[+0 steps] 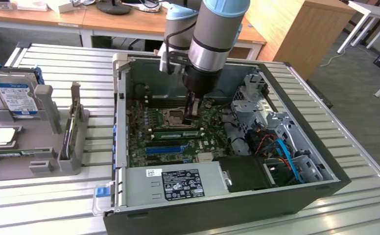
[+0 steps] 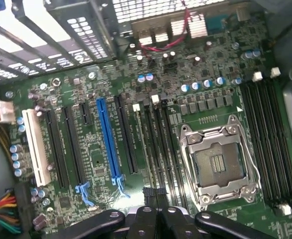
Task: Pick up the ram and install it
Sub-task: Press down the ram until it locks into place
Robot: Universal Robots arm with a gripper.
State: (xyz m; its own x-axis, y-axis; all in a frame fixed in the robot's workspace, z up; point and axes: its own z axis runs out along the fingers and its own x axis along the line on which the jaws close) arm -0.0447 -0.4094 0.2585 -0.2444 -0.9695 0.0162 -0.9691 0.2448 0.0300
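The ram [image 1: 175, 132] is a green stick standing on edge in a motherboard slot beside the empty processor socket [image 1: 175, 116], inside the open computer case [image 1: 121, 117]. In the wrist view the ram [image 2: 142, 149] is a thin pale line running up to a white slot clip. My gripper [image 1: 191, 120] reaches straight down into the case, over the stick's end at the exterior view's right. Its dark fingertips [image 2: 148, 192] are pressed together with no gap, at the near end of the stick. Whether they pinch the board or only rest on it is unclear.
A bright-blue slot [image 2: 108, 139] and a white slot [image 2: 35, 147] lie beside the memory slots. The power supply [image 1: 177, 181] fills the case's near side, with drive cages and cables [image 1: 275, 147] at the exterior view's right. A grey fixture [image 1: 58, 169] holding a hard drive [image 1: 13, 98] stands outside the case.
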